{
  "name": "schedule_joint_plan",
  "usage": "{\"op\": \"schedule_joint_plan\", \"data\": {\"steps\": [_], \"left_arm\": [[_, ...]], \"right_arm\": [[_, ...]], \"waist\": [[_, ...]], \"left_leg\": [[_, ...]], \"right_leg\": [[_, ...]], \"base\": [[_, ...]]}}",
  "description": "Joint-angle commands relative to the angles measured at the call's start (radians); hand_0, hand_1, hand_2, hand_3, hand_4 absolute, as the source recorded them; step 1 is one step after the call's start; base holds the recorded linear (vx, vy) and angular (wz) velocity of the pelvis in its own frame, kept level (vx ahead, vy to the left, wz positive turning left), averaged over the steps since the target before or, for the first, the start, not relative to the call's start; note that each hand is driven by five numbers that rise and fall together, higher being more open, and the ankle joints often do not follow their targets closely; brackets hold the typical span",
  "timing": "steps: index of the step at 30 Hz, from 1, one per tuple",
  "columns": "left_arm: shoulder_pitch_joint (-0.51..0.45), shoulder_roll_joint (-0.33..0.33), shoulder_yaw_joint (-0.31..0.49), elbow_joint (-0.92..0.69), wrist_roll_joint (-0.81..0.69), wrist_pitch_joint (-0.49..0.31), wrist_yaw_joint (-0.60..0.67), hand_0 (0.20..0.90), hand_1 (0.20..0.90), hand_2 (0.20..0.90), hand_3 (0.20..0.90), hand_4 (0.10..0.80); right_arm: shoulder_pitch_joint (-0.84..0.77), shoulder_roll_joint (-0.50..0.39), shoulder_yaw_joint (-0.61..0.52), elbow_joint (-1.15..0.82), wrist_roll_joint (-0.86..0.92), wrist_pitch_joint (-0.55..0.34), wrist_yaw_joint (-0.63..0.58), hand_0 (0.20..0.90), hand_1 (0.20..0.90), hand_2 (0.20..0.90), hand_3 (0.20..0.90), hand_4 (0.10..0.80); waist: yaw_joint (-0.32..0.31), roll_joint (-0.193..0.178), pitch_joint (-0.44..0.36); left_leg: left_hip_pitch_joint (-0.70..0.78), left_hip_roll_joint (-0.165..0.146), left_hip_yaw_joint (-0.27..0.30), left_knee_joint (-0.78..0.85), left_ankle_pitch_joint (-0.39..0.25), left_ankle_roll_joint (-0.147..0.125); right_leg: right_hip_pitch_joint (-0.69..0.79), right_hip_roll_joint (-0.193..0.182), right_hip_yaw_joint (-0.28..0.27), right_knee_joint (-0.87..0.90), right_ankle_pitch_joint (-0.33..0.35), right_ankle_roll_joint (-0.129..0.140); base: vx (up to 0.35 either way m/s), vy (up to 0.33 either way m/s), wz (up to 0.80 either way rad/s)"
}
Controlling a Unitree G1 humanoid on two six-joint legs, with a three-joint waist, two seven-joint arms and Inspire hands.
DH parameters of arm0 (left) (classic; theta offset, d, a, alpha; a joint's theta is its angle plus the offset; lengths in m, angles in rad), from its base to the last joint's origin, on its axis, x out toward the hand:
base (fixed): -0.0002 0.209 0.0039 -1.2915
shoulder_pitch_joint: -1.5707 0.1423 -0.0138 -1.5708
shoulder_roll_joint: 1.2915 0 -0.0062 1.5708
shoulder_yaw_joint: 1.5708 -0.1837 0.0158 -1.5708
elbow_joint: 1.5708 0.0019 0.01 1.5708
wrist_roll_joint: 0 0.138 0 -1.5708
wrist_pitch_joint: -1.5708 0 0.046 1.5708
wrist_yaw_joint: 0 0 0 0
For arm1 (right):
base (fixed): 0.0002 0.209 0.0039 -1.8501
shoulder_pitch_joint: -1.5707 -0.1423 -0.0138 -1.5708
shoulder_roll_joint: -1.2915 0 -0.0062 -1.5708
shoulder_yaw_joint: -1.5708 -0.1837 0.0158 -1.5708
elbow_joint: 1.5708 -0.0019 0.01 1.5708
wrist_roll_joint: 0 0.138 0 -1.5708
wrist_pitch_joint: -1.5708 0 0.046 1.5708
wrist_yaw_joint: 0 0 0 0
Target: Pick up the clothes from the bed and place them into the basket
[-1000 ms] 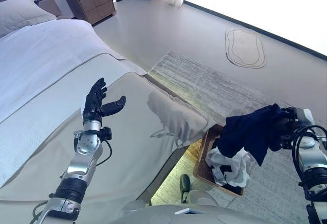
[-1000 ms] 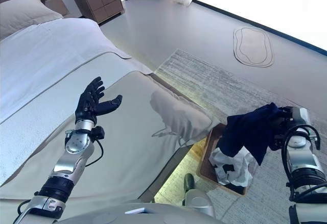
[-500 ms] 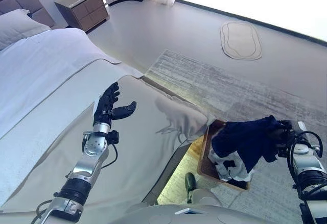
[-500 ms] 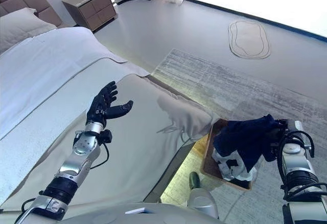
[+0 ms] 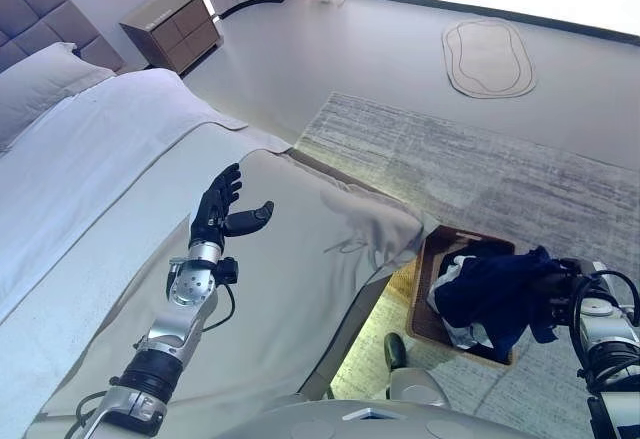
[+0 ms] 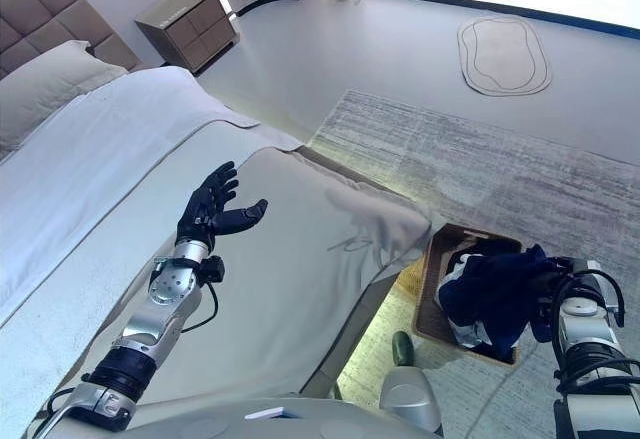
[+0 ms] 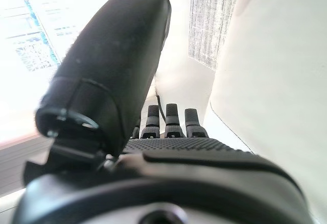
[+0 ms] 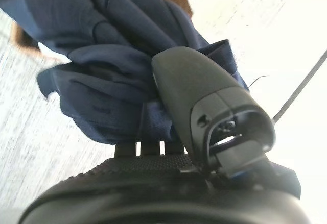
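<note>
The left hand hovers above the bed, fingers straight and spread, thumb out to the side, holding nothing. Further right, beside the bed's corner, the brown basket stands on the grey rug. A navy garment hangs bunched just above it, its long axis drooping toward the white clothing inside. The right hand grips it, thumb pressed over the folds.

A grey floor spreads beyond the bed. A streaked grey rug lies beside the bed's foot, a brown nightstand stands near its tufted headboard, and a small oval mat lies past the rug.
</note>
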Motion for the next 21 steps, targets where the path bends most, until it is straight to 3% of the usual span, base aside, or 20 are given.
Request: {"op": "schedule_joint_plan", "data": {"steps": [1, 21], "left_arm": [[-0.088, 0.031, 0.013, -0.007, 0.006, -0.095, 0.007, 0.900, 0.900, 0.900, 0.900, 0.800], [-0.027, 0.029, 0.044, 0.000, 0.020, -0.110, 0.004, 0.900, 0.900, 0.900, 0.900, 0.800]], "right_arm": [[-0.097, -0.078, -0.010, -0.038, 0.006, -0.103, -0.013, 0.900, 0.900, 0.900, 0.900, 0.800], [-0.039, 0.001, 0.019, -0.153, 0.036, -0.140, -0.011, 0.900, 0.900, 0.900, 0.900, 0.800]], "waist": [[-0.008, -0.064, -0.034], [0.022, -0.116, -0.043]], "left_leg": [[-0.065, 0.007, -0.020, 0.067, -0.042, -0.037], [-0.046, 0.011, -0.042, 0.052, -0.041, -0.028]], "right_leg": [[0.055, -0.018, -0.056, 0.076, -0.127, 0.037], [0.083, -0.016, -0.069, 0.063, -0.123, 0.033]], "base": [[0.000, 0.000, 0.00], [0.012, -0.005, 0.00]]}}
